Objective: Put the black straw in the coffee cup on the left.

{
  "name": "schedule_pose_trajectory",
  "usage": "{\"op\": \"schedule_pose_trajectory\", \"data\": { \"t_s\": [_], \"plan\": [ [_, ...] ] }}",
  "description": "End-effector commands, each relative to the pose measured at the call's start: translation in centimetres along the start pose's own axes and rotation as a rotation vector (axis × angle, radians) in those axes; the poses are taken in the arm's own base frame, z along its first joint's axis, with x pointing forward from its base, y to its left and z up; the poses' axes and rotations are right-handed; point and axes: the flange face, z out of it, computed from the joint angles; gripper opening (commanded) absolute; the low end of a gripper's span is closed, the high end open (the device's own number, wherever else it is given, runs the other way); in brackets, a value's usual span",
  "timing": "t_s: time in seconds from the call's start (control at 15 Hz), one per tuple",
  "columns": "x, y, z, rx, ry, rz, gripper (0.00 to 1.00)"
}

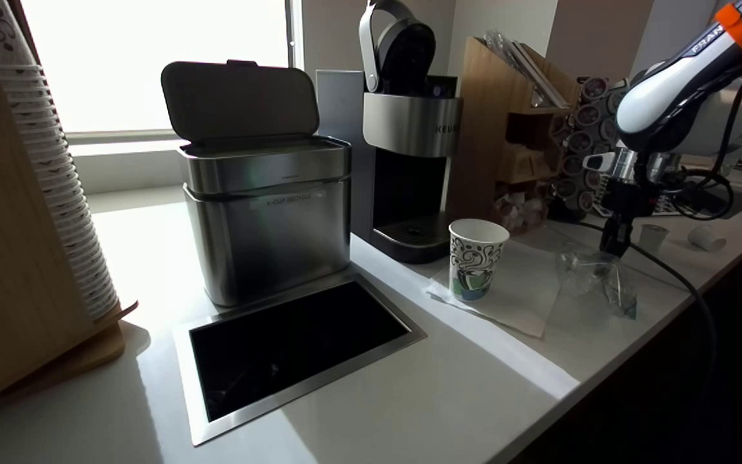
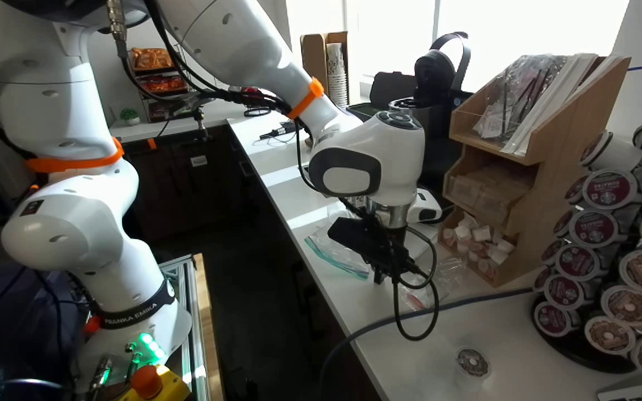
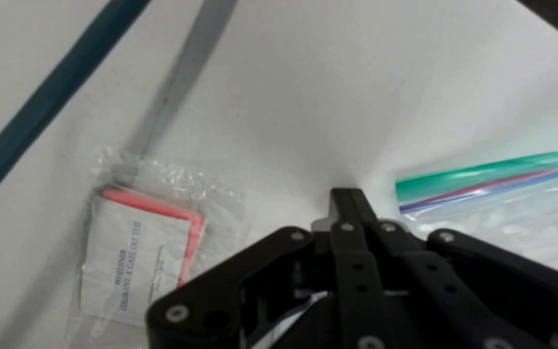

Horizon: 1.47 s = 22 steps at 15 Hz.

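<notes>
In an exterior view the tapered paper cup (image 1: 477,261), printed with swirls, stands upright left of the gripper (image 1: 614,250), whose fingers (image 3: 351,208) are together. The wrist view alone makes the glossy-wrapped sachet (image 3: 136,261) readable, at left. Thin dark sticks (image 2: 504,106) (whether the straw is among them, I cannot tell) show through crinkled plastic (image 2: 491,122) in the wooden rack (image 2: 549,189).
</notes>
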Motion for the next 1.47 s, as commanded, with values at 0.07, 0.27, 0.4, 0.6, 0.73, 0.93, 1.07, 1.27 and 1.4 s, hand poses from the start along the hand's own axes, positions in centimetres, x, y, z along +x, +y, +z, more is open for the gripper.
{"op": "schedule_pose_trajectory", "data": {
  "t_s": [0.07, 0.27, 0.4, 0.6, 0.73, 0.93, 1.07, 1.27, 1.4],
  "plan": [
    [-1.7, 0.5, 0.9, 0.017, -0.090, 0.023, 0.00],
    [-1.1, 0.5, 0.3, 0.015, -0.036, 0.019, 0.00],
    [-0.5, 0.5, 0.3, 0.003, -0.005, 0.008, 0.00],
    [0.3, 0.3, 0.4, 0.005, 0.036, 0.001, 0.00],
    [0.8, 0.1, 0.3, 0.003, 0.068, -0.002, 0.00],
    [1.8, 0.1, 0.1, -0.007, 0.109, -0.011, 0.00],
    [2.2, 0.2, -0.1, -0.015, 0.130, -0.017, 0.00],
    [2.8, 0.1, -0.3, -0.024, 0.162, -0.026, 0.00],
    [3.1, -0.1, 0.0, -0.020, 0.177, -0.033, 0.00]
  ]
}}
